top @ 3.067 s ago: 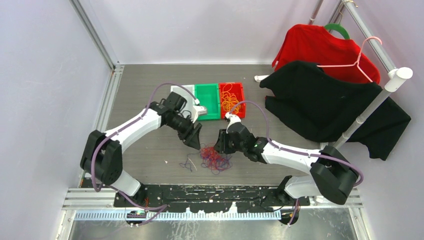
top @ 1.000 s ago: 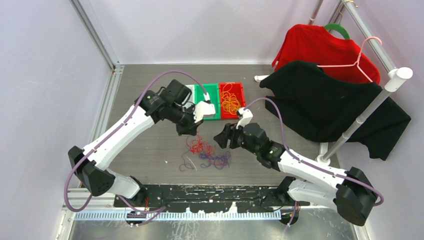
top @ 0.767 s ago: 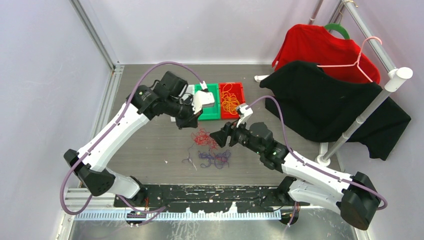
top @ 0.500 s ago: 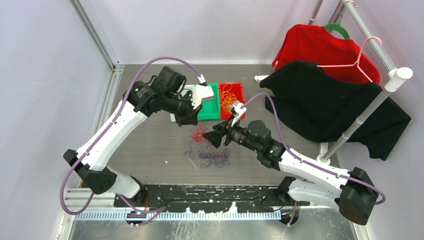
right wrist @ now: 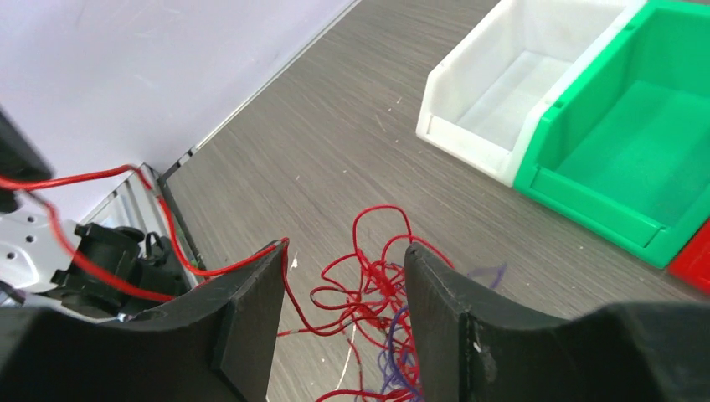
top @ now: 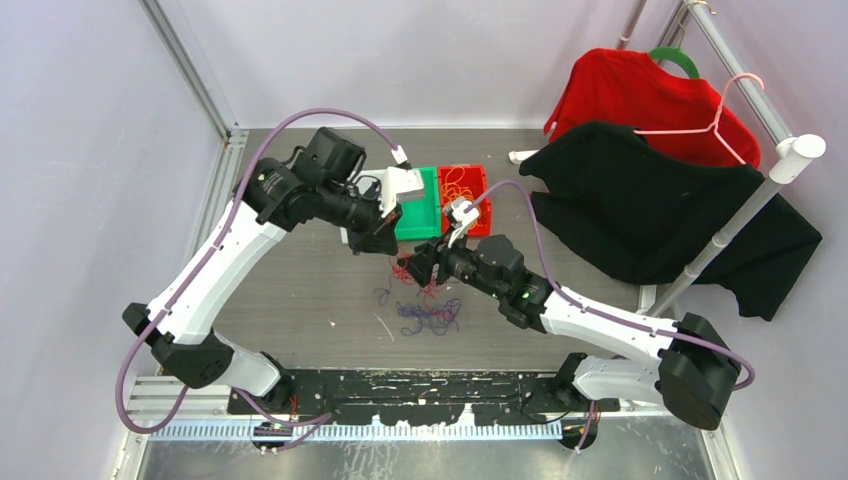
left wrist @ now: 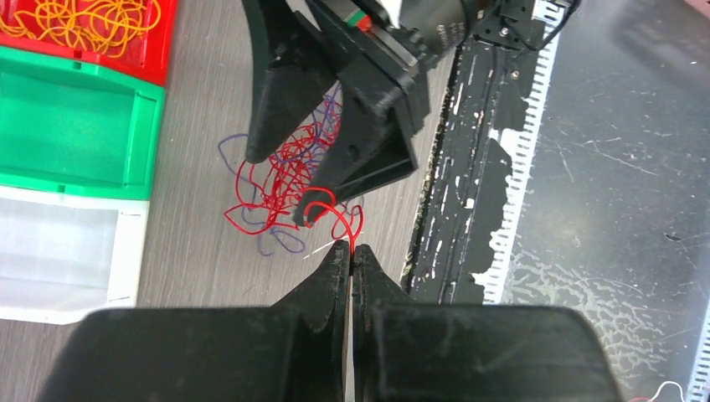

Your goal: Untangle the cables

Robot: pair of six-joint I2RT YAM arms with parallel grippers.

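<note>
Left hand [left wrist: 350,256] stays clenched on one red strand [left wrist: 342,224] and now sits higher and closer to the bins than a second ago. That pull has dragged the red clump [left wrist: 285,180] off the purple-blue clump [top: 430,318], which lies flat on the surface [top: 300,290]. Right hand [right wrist: 347,251] has moved in over the red clump, jaws apart, with the strand hooked on one finger and nothing gripped. We judge red and purple nearly separated. Orange cables [left wrist: 75,21] sit in the red bin [left wrist: 163,33].

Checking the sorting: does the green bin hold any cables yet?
No, the green bin is bare inside, while orange cables lie in the red bin beside it.
</note>
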